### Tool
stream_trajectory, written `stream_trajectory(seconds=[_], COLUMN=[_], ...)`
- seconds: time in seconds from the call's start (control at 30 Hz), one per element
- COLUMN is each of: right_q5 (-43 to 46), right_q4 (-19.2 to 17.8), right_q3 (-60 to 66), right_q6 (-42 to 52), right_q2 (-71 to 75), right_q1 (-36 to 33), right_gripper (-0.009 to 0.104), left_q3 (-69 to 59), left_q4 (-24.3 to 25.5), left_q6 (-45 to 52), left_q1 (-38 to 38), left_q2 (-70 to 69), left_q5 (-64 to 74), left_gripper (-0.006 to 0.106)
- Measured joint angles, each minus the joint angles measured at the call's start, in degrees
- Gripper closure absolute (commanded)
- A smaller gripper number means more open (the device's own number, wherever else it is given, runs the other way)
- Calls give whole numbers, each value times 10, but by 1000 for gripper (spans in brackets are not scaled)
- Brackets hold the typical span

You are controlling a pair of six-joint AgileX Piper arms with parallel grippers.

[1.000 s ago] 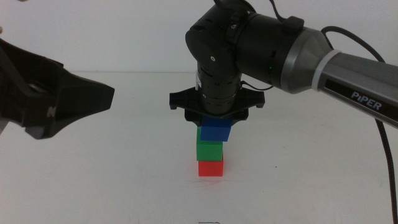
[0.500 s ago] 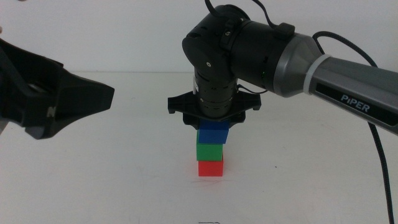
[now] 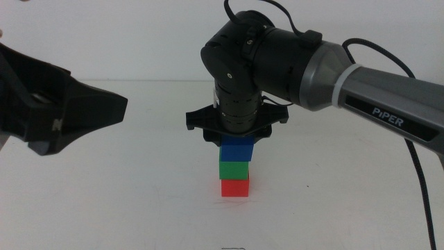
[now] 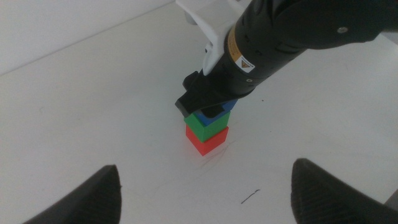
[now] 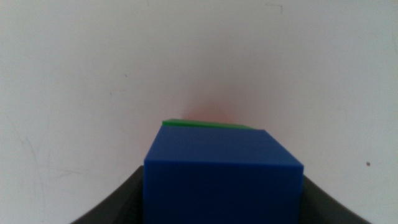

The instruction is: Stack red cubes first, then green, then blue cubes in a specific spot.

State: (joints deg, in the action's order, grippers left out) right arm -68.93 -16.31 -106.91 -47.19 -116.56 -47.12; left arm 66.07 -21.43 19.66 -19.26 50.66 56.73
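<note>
The red cube [image 3: 235, 187] sits on the white table with the green cube [image 3: 234, 170] on top of it. The blue cube [image 3: 236, 152] rests on the green one, roughly square with it. My right gripper [image 3: 236, 142] points down at a tilt over the stack and is shut on the blue cube, its jaws on either side of it in the right wrist view [image 5: 222, 180]. A sliver of green [image 5: 205, 124] shows past the blue cube there. My left gripper [image 3: 62, 111] waits open at the left, away from the stack [image 4: 207, 140].
The white tabletop [image 3: 139, 201] around the stack is bare. The right arm's body [image 3: 361, 83] reaches in from the right above the table. A small dark mark [image 4: 250, 197] lies on the table near the left gripper.
My right gripper has come down and slightly left with the blue cube, which was tilted above the green cube and is still slightly tilted on it. The left arm has not moved.
</note>
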Motion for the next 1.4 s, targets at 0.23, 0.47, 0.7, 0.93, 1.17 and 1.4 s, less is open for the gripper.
stream_trajectory(seconds=[0.23, 0.47, 0.7, 0.93, 1.17, 1.4], right_q5=[8, 16, 18, 7, -18, -26], right_q4=[-2, -2, -3, -13, -14, -44], right_q3=[-2, -2, -2, -15, -115, -165], right_q6=[4, 9, 10, 28, 93, 168], right_q2=[-5, -5, -9, -9, 14, 94], right_q1=[0, 0, 0, 0, 4, 9], right_gripper=[94, 77, 17, 9, 9, 9], left_q3=[0, 0, 0, 0, 0, 0], left_q4=[0, 0, 0, 0, 0, 0], left_q6=[0, 0, 0, 0, 0, 0], left_q1=[0, 0, 0, 0, 0, 0], left_q2=[0, 0, 0, 0, 0, 1], left_q5=[0, 0, 0, 0, 0, 0], left_gripper=[7, 7, 7, 7, 7, 7])
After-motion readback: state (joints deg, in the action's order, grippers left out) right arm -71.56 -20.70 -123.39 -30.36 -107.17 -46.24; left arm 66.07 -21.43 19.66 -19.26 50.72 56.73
